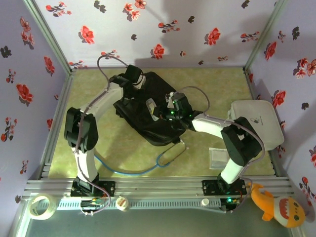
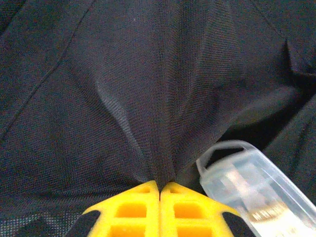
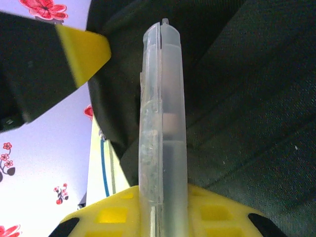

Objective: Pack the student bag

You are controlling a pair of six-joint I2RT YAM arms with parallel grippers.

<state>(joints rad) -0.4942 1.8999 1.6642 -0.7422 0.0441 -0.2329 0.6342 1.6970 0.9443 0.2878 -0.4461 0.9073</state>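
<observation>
The student bag (image 1: 148, 129) lies slantwise in the middle of the green table (image 1: 222, 89), its far corner near the foot of the floral back wall (image 1: 148, 29) and its near edge well short of the arm bases. The left gripper (image 1: 132, 81) sits at that far corner. In the left wrist view its yellow fingers (image 2: 143, 210) are pressed together on a pinch of the black fabric, which rises in taut folds to their tips. A clear plastic case (image 2: 252, 190) lies just beside them on the right. The right gripper (image 1: 167, 111) is over the bag's right side. From its wrist camera, the yellow fingers are clamped on either face of the clear case (image 3: 160, 123), which stands edge-on against dark fabric. Bare table runs along the bag's left edge up to the side wall, across the far right corner, and in a wide strip along the front. A blue cable (image 3: 103, 168) loops over that strip, and a small clear packet (image 1: 217, 155) lies there too. A white rounded box (image 1: 259, 118) takes up the right edge of the table, close behind the right arm's elbow.
</observation>
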